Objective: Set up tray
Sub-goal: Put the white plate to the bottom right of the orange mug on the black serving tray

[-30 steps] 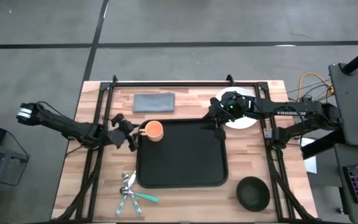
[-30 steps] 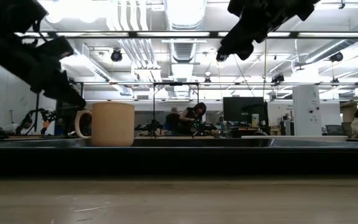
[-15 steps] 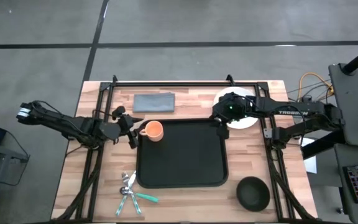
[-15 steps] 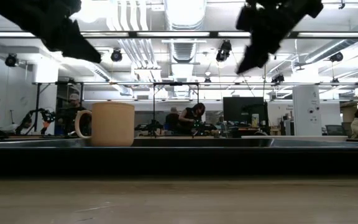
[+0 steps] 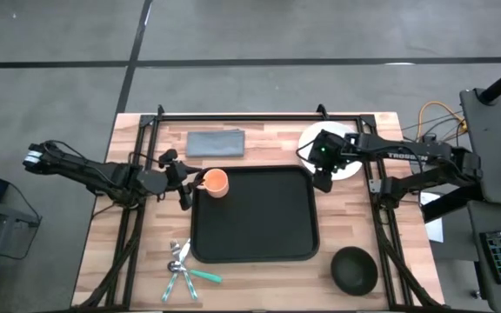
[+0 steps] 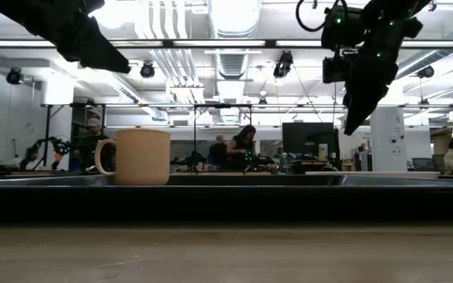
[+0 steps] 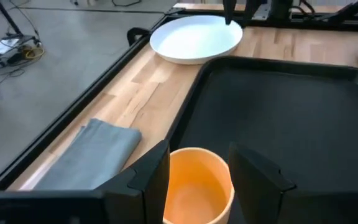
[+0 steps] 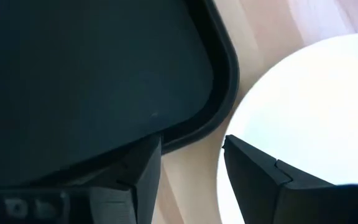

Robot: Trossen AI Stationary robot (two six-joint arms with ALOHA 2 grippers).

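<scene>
From above, the tray (image 5: 253, 214) lies in the middle of the table (image 5: 355, 228), with an orange cup (image 5: 217, 183) standing in its far left corner. The left gripper (image 5: 181, 181) hangs just to the left of the cup, beside the tray's left edge. The right gripper (image 5: 323, 174) is over the tray's far right corner, with the white plate (image 5: 348, 168) directly beside it on the right. A grey cloth (image 5: 216, 143) lies beyond the left gripper, cutlery (image 5: 182, 269) lies near the tray's near left corner, and a dark bowl (image 5: 354, 269) sits off its near right corner.

From table height, the cup (image 6: 134, 156) stands on the tray's rim line (image 6: 226, 181); both arms hang above it, clear of the surface.

The left wrist camera shows the left gripper (image 7: 199, 168) part open, its fingers (image 7: 152, 171) spread narrower than the cup (image 7: 198, 185), which shows between them untouched. The tray (image 7: 291, 118), the cloth (image 7: 92, 152) and the plate (image 7: 195, 39) lie ahead.

The right wrist camera shows the right gripper (image 8: 191, 162) open and empty, above the bare wood between the tray's rounded corner (image 8: 222, 93) and the plate (image 8: 303, 118).
</scene>
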